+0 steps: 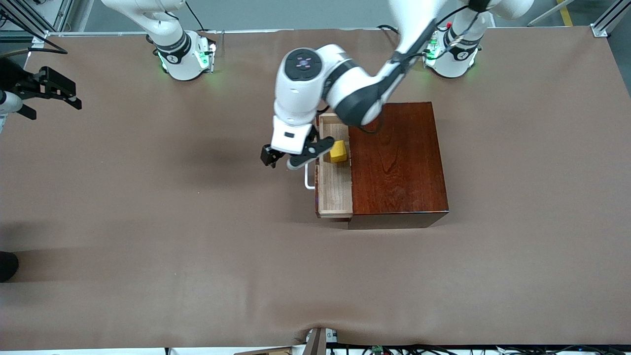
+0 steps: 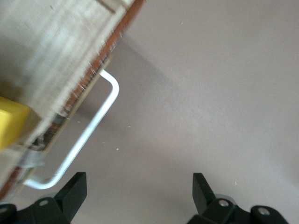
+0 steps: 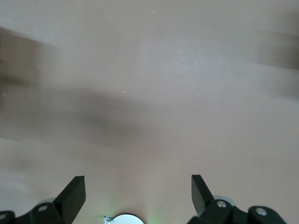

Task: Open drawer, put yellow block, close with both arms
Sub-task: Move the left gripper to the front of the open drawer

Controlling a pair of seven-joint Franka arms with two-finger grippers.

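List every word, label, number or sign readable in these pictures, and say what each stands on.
No text can be read.
A small black mark on each robot base is too small to read.
The drawer, the yellow block and the wooden box carry no text.

A brown sheet (image 1: 148, 236) covers the worktop, rippled along the edge nearest the front camera. Cables (image 1: 394, 350) and a small grey box (image 1: 318, 340) lie along that edge.
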